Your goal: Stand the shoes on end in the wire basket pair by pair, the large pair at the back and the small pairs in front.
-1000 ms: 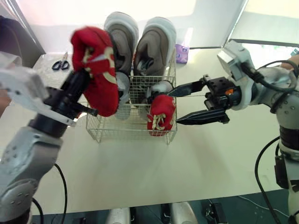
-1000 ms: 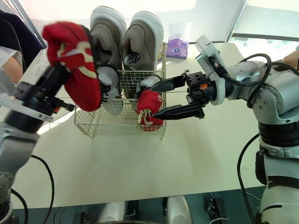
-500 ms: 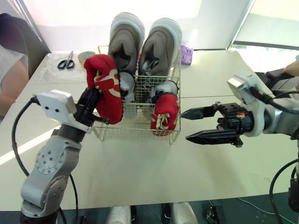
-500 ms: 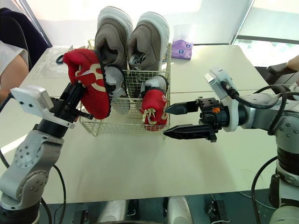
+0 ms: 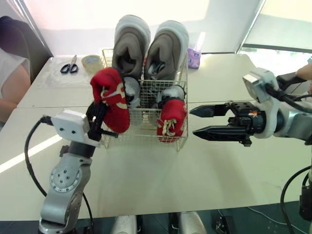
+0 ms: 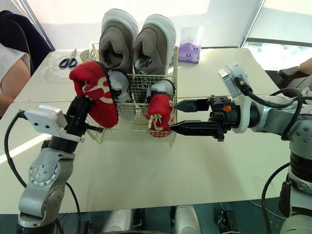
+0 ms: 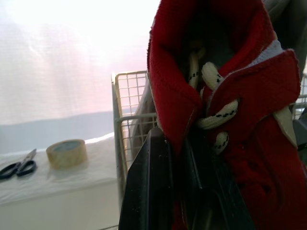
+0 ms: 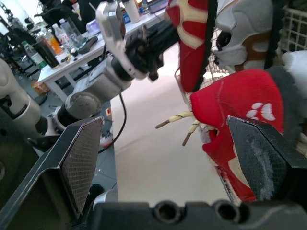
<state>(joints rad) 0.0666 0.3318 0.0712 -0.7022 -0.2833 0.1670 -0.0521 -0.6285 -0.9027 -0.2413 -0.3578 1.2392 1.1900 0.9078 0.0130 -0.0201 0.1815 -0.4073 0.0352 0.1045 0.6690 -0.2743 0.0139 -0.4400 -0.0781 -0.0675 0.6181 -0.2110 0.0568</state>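
Note:
A wire basket (image 5: 142, 139) stands mid-table. Two large grey shoes (image 5: 130, 45) stand on end at its back, with two small white-grey shoes (image 5: 131, 90) in front of them. One red shoe (image 5: 172, 120) stands at the basket's front right. My left gripper (image 5: 98, 117) is shut on the other red shoe (image 5: 111, 95), toe down, at the basket's front left corner. I cannot tell whether it is inside the wire. In the left wrist view its fingers (image 7: 154, 187) clamp the shoe's collar (image 7: 172, 96). My right gripper (image 5: 193, 122) hangs open just right of the basket, holding nothing.
Scissors (image 5: 69, 65) and a tape roll (image 5: 91, 61) lie at the back left. A purple tissue pack (image 5: 194, 57) sits behind the basket. A person (image 5: 9, 78) sits at the far left. Bare tabletop lies in front of the basket.
My left arm has lowered the red shoe from high above down to the basket's front left corner. My right gripper has drawn back to the right, away from the basket, still open.

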